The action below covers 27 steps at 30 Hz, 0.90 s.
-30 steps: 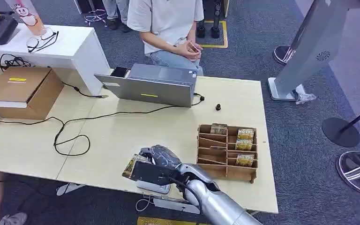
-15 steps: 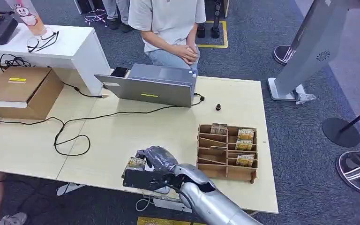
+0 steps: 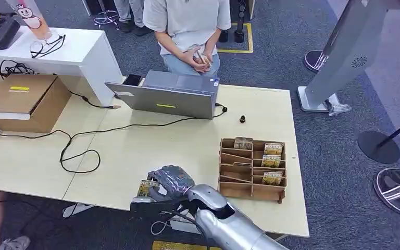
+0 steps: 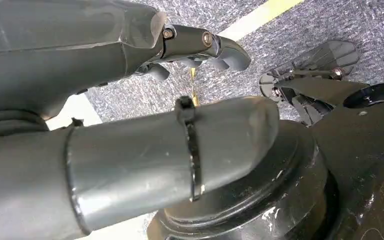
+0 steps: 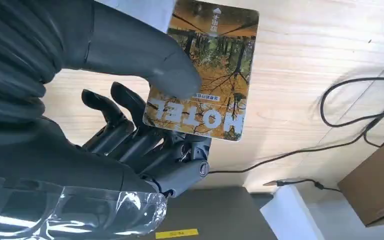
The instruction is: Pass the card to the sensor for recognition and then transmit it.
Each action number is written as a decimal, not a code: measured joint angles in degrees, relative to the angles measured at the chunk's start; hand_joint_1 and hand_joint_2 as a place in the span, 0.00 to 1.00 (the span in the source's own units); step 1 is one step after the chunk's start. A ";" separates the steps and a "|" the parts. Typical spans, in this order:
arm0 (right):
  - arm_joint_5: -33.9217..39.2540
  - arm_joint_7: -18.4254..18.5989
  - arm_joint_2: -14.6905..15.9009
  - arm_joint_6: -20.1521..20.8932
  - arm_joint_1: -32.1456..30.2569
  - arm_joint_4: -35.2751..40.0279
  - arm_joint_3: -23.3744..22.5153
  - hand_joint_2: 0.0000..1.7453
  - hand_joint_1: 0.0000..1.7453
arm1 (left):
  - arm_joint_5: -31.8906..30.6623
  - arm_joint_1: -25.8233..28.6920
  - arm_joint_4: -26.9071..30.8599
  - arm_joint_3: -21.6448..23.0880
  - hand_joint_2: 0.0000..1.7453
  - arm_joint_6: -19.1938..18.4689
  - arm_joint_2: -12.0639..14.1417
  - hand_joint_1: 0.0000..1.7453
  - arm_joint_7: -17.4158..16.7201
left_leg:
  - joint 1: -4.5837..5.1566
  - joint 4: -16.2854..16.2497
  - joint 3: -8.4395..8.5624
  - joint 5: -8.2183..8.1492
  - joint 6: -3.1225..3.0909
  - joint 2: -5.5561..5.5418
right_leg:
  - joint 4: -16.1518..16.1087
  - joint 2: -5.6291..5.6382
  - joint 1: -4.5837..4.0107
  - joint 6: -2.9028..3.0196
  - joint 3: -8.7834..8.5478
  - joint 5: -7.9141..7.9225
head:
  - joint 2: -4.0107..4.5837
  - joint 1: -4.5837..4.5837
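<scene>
Card [image 5: 207, 75]: word "HOTEL" in white capitals across orange band at one end, shown upside down in right wrist view. Small line of characters above it and more by arrow mark at far end, too small to read. Yellow labels on laptop [image 3: 165, 106] and cardboard box [image 3: 19, 88]: print unreadable.

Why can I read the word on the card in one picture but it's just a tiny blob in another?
In the right wrist view the camera sits close behind the right hand, so the card looks big and sharp and HOTEL reads clearly, though upside down. In the head view the camera looks down from far above, so the card is small and partly hidden by the hand.
</scene>
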<state>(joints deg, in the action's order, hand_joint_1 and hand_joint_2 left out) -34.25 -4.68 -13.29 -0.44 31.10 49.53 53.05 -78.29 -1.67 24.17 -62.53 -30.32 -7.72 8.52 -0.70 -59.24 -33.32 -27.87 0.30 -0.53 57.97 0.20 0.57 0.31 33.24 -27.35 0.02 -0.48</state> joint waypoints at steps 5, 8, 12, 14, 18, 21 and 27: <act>-1.25 0.24 -0.22 -0.09 0.10 -0.24 0.65 1.00 1.00 | 0.31 0.18 0.00 0.00 0.00 0.00 0.00 0.00 -0.09 | 0.00 0.00 0.00 0.00 0.00 0.00 | 0.00 0.00 0.00 0.00 0.00 0.00 | 0.00 0.00; -1.79 0.31 -0.44 -0.07 0.11 -0.52 1.01 1.00 1.00 | 0.48 0.19 0.00 0.00 0.00 0.00 0.00 0.00 -0.20 | 0.00 0.00 0.00 0.00 0.00 0.00 | 0.00 0.00 0.00 0.00 0.00 0.00 | 0.00 0.00; 0.45 -0.41 -0.81 1.79 0.15 -0.98 1.03 1.00 1.00 | 0.94 0.18 0.00 0.00 0.00 0.02 0.00 0.00 -0.57 | 0.00 0.00 0.01 0.00 0.00 0.01 | 0.00 0.01 0.00 0.00 0.01 0.00 | 0.00 0.00; 2.90 -1.05 -0.94 3.21 0.20 -1.42 0.96 1.00 1.00 | 1.16 0.18 0.00 0.02 0.00 0.15 0.02 0.00 -0.72 | 0.00 0.00 0.01 0.00 0.00 0.01 | 0.00 0.01 0.00 0.00 0.00 0.00 | 0.00 0.00; 7.26 -1.55 -1.27 6.01 0.86 -3.00 -0.40 1.00 1.00 | 1.31 0.12 0.00 0.24 0.00 0.59 0.13 0.00 -1.07 | 0.00 0.00 0.01 0.00 0.00 0.01 | 0.00 0.01 0.00 0.00 0.00 0.00 | 0.00 0.00; 8.79 -1.97 -1.42 6.89 1.48 -4.64 -1.33 1.00 1.00 | 1.44 0.11 -0.02 0.83 0.00 0.94 0.35 0.00 -1.09 | 0.00 0.00 0.01 0.00 0.00 0.01 | 0.00 0.01 0.00 0.00 0.00 0.00 | 0.00 0.00; 9.62 -1.90 -1.88 6.95 1.81 -6.97 -1.77 1.00 1.00 | 1.88 0.11 -0.02 1.64 0.00 1.38 0.59 0.00 -1.09 | 0.00 0.00 0.01 0.00 0.00 0.01 | 0.00 0.01 0.00 0.00 0.01 0.00 | 0.00 0.00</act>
<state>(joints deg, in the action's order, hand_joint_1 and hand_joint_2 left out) -24.63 -6.58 -15.17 6.51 32.91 42.55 51.28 -76.41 -1.56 24.15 -60.89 -28.94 -7.13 7.43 -0.70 -59.24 -33.31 -27.87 0.29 -0.52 57.97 0.20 0.57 0.31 33.25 -27.35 0.02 -0.48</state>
